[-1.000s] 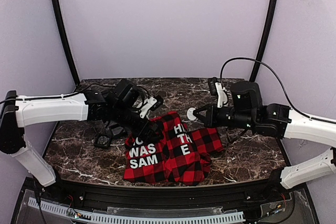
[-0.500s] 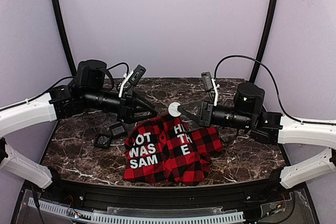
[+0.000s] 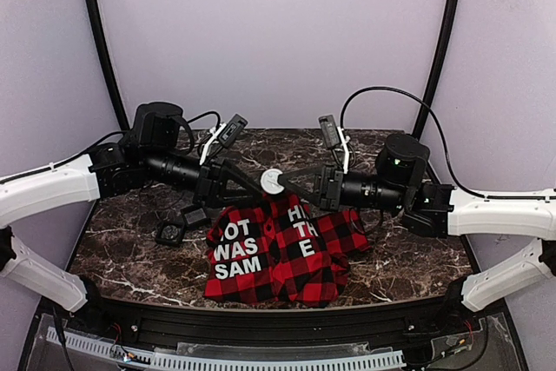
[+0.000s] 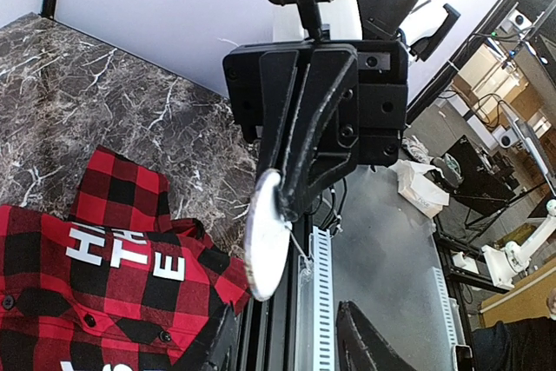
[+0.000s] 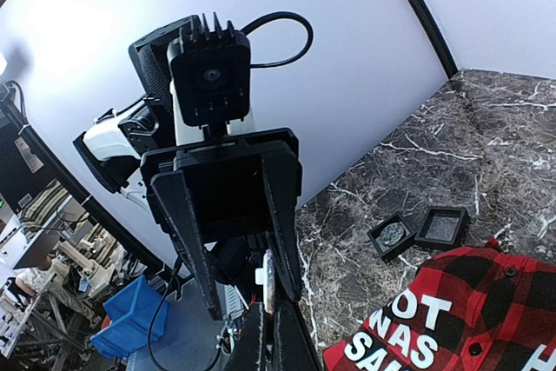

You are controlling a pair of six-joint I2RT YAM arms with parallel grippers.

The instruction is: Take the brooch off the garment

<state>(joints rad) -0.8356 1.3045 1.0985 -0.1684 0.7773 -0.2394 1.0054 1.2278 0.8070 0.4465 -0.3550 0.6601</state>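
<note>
The brooch [image 3: 273,182], a small pale disc, hangs in the air above the red-and-black plaid garment [image 3: 278,249]. My right gripper [image 3: 283,182] comes in level from the right and is shut on it. In the right wrist view the brooch [image 5: 270,277] stands edge-on in my right gripper [image 5: 271,312]. My left gripper [image 3: 258,187] faces it from the left. In the left wrist view the brooch [image 4: 268,236] sits just beyond my left gripper [image 4: 287,336], whose jaws stand apart on either side of it. The garment [image 4: 104,275] lies flat on the marble below.
Two small black square frames [image 3: 171,232] [image 3: 193,215] lie on the marble table [image 3: 130,249] left of the garment; they are also in the right wrist view [image 5: 393,236] [image 5: 443,225]. Black corner posts [image 3: 100,41] and lilac walls enclose the table.
Both arms have swung up and toward each other over the garment. The right gripper carried the brooch leftward to the left gripper, whose jaws are still open around it.
</note>
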